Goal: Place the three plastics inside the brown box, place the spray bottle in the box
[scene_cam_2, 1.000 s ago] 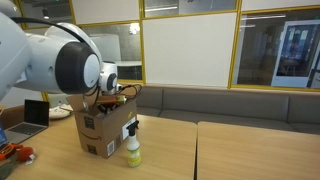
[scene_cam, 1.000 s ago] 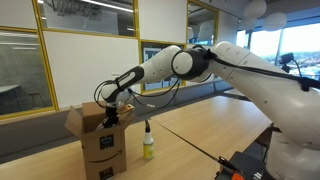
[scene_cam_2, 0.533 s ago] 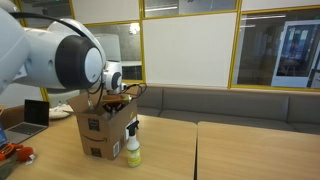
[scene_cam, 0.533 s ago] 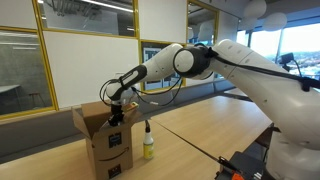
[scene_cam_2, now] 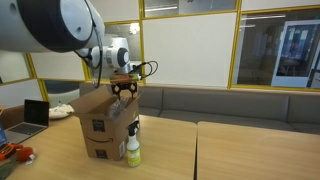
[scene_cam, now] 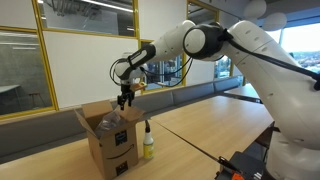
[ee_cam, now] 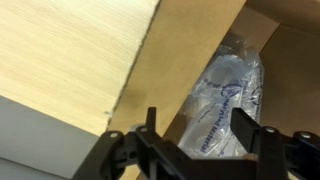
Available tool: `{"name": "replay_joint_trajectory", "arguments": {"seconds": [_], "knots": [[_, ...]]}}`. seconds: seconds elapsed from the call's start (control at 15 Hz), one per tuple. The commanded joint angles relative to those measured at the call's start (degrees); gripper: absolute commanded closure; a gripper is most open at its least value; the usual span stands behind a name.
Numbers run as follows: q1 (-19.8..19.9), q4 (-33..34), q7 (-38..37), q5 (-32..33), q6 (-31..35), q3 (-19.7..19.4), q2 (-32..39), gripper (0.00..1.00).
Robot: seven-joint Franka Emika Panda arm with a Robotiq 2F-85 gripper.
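The brown box (scene_cam: 112, 145) stands open on the wooden table, seen in both exterior views. My gripper (scene_cam: 125, 100) hangs just above its opening, open and holding nothing. Straight below, the wrist view shows a clear plastic bag (ee_cam: 225, 95) lying inside the box, framed by my two dark fingers, with a box flap (ee_cam: 180, 60) to its left. The gripper (ee_cam: 197, 120) is apart from the plastic. A spray bottle (scene_cam: 148, 143) with yellow liquid stands upright on the table against the box's side; it also shows beside the box (scene_cam_2: 100, 125) as the spray bottle (scene_cam_2: 133, 150).
The table (scene_cam: 200, 125) stretches away from the box. A laptop (scene_cam_2: 35, 112) sits to the left of the box in the second exterior view. Dark gear (scene_cam: 245, 165) lies at the table's near corner. A bench seat (scene_cam_2: 220, 105) and glass walls run behind.
My gripper has risen out of the box and its jaws have opened. The plastic bag stays inside the box. The spray bottle has not moved.
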State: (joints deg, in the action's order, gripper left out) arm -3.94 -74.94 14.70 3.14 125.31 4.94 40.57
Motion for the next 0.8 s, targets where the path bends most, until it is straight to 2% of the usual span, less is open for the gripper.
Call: {"name": "replay_joint_trajectory", "arguments": {"seconds": [0.0,0.27,0.47,0.73], "knots": [[0.1,-6.7,-2.5,1.3,-0.7,-1.7,-8.4,0.00],[-0.2,-12.2,-5.4,3.3,-0.1,-3.8,-14.7,0.00],[-1.6,-17.8,-11.7,9.9,-0.3,-6.8,-19.0,0.00],[-1.4,-26.5,-19.0,16.6,-1.4,-8.3,-24.3,0.00]]}}
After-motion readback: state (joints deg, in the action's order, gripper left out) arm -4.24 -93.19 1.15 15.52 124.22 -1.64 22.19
